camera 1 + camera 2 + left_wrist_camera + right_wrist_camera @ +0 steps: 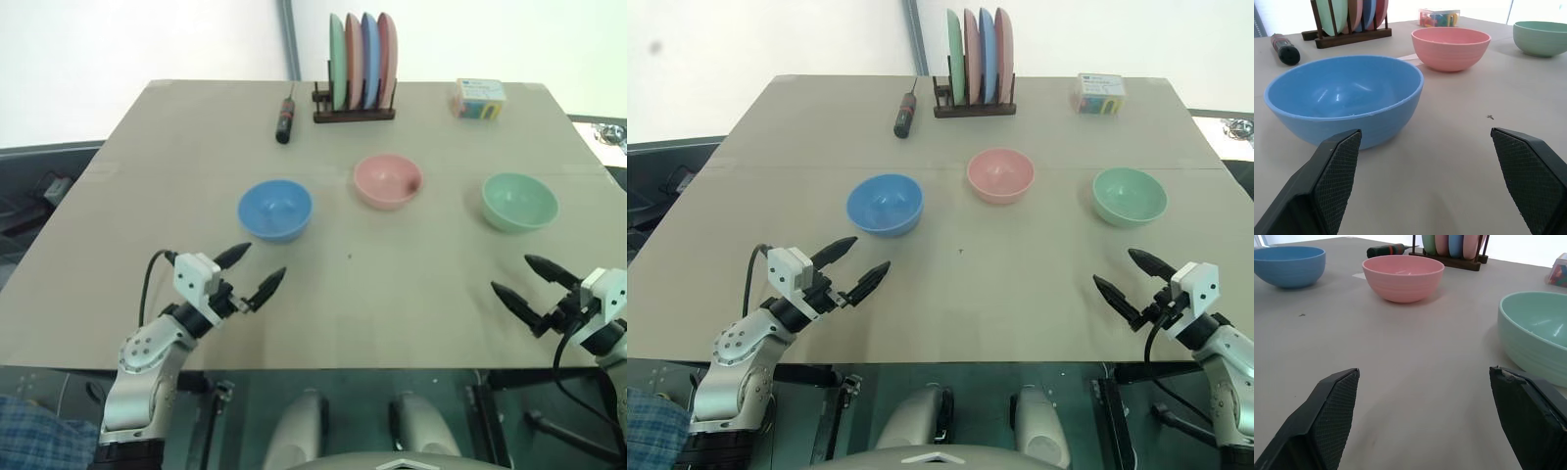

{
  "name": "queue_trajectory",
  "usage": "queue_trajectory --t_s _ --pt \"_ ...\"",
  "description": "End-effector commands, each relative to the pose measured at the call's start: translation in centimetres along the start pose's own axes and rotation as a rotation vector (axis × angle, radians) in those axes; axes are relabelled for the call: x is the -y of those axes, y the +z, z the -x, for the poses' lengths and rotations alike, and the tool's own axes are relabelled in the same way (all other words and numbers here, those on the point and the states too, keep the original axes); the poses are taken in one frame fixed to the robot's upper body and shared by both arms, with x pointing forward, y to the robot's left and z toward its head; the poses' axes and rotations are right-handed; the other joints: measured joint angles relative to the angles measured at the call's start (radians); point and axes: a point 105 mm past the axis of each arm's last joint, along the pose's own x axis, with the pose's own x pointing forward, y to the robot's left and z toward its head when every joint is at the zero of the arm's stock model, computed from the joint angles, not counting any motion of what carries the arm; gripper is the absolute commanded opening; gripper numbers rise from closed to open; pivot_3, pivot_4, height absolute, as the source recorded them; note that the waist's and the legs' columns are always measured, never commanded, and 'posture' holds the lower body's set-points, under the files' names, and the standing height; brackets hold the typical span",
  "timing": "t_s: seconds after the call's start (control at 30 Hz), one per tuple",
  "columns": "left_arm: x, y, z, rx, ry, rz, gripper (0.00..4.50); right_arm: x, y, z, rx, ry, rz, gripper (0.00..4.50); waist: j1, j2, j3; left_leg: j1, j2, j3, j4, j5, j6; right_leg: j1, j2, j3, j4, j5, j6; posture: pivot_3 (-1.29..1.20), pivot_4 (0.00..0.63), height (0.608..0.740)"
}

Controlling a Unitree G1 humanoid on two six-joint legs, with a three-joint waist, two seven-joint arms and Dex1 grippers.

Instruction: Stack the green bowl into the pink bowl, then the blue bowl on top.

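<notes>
While both grippers (249,273) (532,282) hang spread near the tabletop's (392,274) front edge, round blue (275,210), pink (388,181) and green bowls (519,202) sit apart mid-table.

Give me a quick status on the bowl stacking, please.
Left gripper and right gripper open, empty, near table edge. Green bowl, pink bowl, blue bowl all separate, unstacked. Path between them clear.

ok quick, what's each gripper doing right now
left gripper: open, holding nothing, near the blue bowl
right gripper: open, holding nothing, near the green bowl
</notes>
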Motion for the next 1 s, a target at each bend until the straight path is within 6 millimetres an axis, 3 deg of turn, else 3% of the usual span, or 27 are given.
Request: queue_trajectory --t_s 0.03,0.23,0.33,0.6,0.73,1.0 --pt "0.4 1.3 0.0 0.065 -0.038 -0.022 4.50 0.1 0.9 -0.1 0.027 0.011 0.047 4.46 0.000 0.000 0.000 0.000 0.000 0.000 0.000 0.000 0.000 0.000 0.000 0.000 0.000 0.000 0.000 0.00 0.150 0.740" --pt "1.6 2.3 0.2 0.140 -0.133 0.024 4.50 0.1 0.1 -2.0 -0.148 0.103 0.203 4.46 -0.003 0.000 0.000 0.000 0.000 0.001 0.000 0.000 0.000 0.000 0.000 0.001 0.000 0.000 0.000 0.00 0.150 0.740" --pt "2.2 2.8 0.4 0.171 -0.176 0.041 4.50 0.6 2.2 -4.0 -0.131 0.122 0.248 4.46 -0.003 0.001 0.001 0.001 -0.001 0.001 0.001 0.000 0.000 0.000 0.000 0.001 0.001 -0.001 -0.002 0.00 0.150 0.740" --pt "2.7 3.5 0.4 0.221 -0.197 0.053 4.50 -1.3 5.3 -9.2 -0.228 0.292 0.521 4.46 -0.001 0.001 0.002 -0.001 -0.001 -0.001 0.001 0.000 0.000 -0.001 0.001 -0.001 0.000 0.000 0.000 0.00 0.150 0.740" --pt "2.8 3.7 0.5 0.248 -0.158 0.087 4.50 -2.1 6.2 -13.0 -0.275 0.334 0.603 4.46 -0.003 -0.001 0.003 -0.002 0.000 0.000 0.000 0.000 0.000 -0.002 0.000 -0.001 0.000 0.000 0.000 0.00 0.150 0.740" --pt "3.4 3.9 0.4 0.286 -0.104 0.111 4.50 -1.6 7.8 -19.9 -0.311 0.340 0.685 4.46 -0.002 -0.001 0.006 -0.002 -0.001 -0.002 0.000 0.000 0.000 -0.002 0.000 -0.002 0.000 0.001 -0.001 0.00 0.150 0.740"
